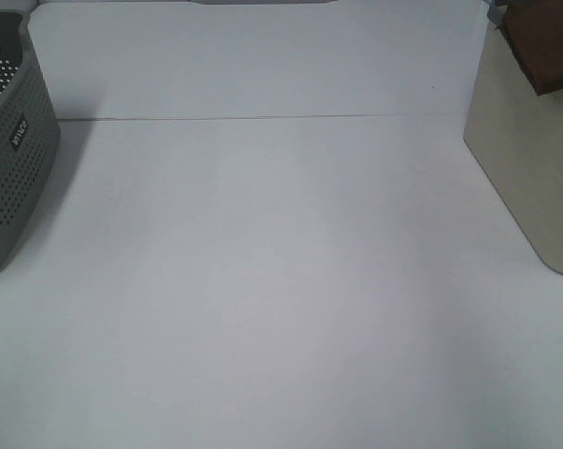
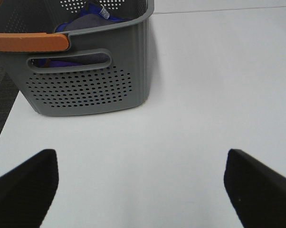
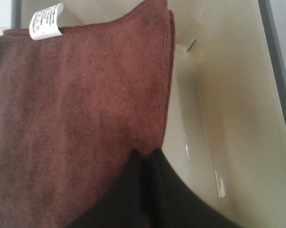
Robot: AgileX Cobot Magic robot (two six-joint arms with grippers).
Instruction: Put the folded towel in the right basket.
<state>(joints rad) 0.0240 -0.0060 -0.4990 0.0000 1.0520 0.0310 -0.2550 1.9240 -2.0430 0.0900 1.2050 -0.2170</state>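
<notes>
**Letting the Towel Down Softly**

Underneath both sets of fingers, a big white table (image 1: 263, 281). Right below the right gripper (image 3: 147, 161), the cream basket (image 1: 525, 178), open side up toward the fingers. Straight ahead of the left gripper (image 2: 139, 161), a grey basket (image 2: 86, 90), well apart from those fingers, which are spread wide on nothing. Pinched by its edge between the right fingers, pressed tight together, the brown towel (image 3: 76, 118), hanging over the cream basket. Probably almost done. Go down slowly, keep the fold neat and away from the basket wall beside the fingers, then open up and let go. Far from the fingertips, a small white tag (image 3: 45, 21).
</notes>
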